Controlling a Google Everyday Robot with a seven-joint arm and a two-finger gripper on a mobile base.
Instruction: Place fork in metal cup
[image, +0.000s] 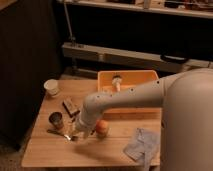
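Note:
The metal cup (56, 120) stands upright near the table's left edge, a small dark shiny tumbler. The fork (61, 133) lies flat on the wood just in front of the cup, with its dark handle pointing left and its shiny head to the right. My gripper (76, 132) hangs down from the pale arm, low over the table at the fork's head end and to the right of the cup. The arm hides the gripper's far side.
A white cup (51, 87) stands at the back left. A brown block (70, 106) lies behind the metal cup. An orange fruit (102, 128) sits right beside the gripper. An orange tray (128, 81) is at the back and a blue cloth (142, 145) at the front right.

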